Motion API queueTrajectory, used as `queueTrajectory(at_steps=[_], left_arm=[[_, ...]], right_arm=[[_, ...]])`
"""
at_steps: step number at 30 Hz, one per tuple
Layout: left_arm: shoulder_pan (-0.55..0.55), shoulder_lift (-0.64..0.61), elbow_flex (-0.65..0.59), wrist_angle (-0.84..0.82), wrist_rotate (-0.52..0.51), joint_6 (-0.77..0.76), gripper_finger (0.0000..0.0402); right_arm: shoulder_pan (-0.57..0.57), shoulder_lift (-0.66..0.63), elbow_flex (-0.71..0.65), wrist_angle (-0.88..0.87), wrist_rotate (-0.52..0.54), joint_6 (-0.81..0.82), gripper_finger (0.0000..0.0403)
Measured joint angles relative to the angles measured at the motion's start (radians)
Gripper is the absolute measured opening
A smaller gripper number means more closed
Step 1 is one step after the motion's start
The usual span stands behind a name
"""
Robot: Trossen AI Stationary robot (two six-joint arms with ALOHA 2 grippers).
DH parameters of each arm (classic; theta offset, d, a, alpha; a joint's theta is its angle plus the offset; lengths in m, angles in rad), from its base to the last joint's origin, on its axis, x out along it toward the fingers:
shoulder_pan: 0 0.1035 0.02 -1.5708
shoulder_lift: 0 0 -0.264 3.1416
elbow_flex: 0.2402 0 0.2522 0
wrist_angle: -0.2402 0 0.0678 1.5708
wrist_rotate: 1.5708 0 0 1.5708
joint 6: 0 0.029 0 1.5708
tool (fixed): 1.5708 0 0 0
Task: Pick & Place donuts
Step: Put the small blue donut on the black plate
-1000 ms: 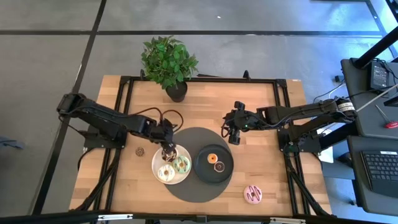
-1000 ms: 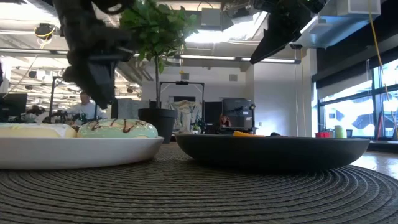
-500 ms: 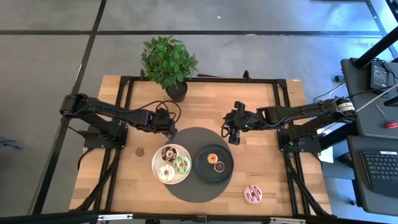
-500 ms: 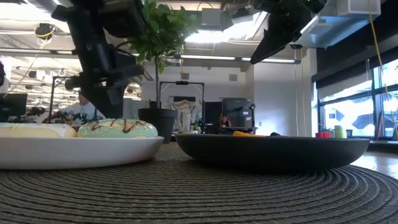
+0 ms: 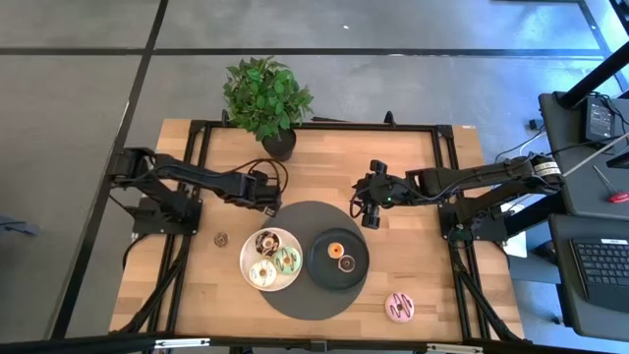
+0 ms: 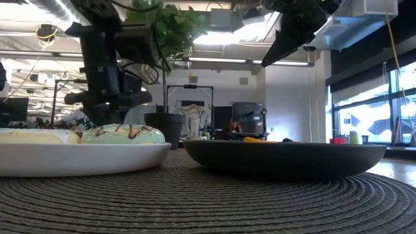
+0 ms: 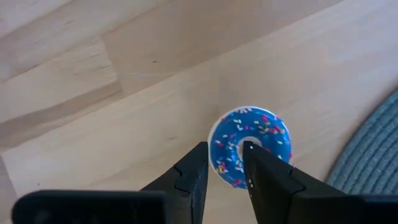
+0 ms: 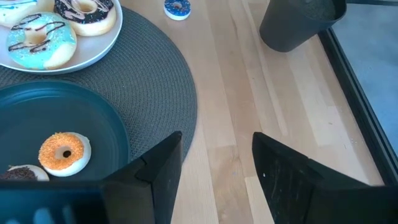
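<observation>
A small blue sprinkled donut [image 7: 250, 147] lies flat on the bare wood just beyond the round grey mat [image 5: 314, 221]. My left gripper [image 7: 225, 150] points steeply down over it, open, one fingertip over the hole and one outside the rim. In the high view the gripper [image 5: 267, 204] hides the donut. A white plate [image 5: 246, 265] holds chocolate [image 5: 266, 243], green [image 5: 287, 260] and white [image 5: 262, 273] donuts. A black plate [image 5: 316, 251] holds a small orange donut [image 5: 335, 250] and a dark one [image 5: 346, 264]. My right gripper [image 5: 366, 211] hangs open above the mat's far right side. My left gripper stands astride one side of the blue donut's ring [image 7: 225, 157], coming from above. Whether the fingers [image 7: 198, 163] touch the ring, I cannot tell. The donut rests flat on the table.
A pink donut [image 5: 400, 307] lies on the wood near the front right. A tiny brown donut [image 5: 222, 238] lies left of the white plate. A potted plant [image 5: 267, 98] stands at the table's far edge, its pot [image 5: 279, 146] close behind the left gripper.
My left gripper has left the spot above the white plate, gone toward the table's far edge past the mat's rim, then sunk over the blue donut. The chocolate donut that it covered now shows on the white plate.
</observation>
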Motion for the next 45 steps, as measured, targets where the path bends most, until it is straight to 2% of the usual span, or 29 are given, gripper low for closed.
queueTrajectory(at_steps=[15, 36, 45], left_arm=[[0.012, 0.040, 0.000, 0.003, 0.043, 0.013, 0.0079], [0.012, 0.039, 0.000, 0.005, 0.056, 0.034, 0.0124], [0.020, 0.039, 0.000, 0.042, 0.073, 0.051, 0.0086]], right_arm=[[0.000, 0.000, 0.000, -0.004, 0.000, 0.000, 0.0196], [0.000, 0.000, 0.000, -0.007, 0.000, -0.003, 0.0196], [0.000, 0.000, 0.000, -0.007, 0.000, -0.004, 0.0196]])
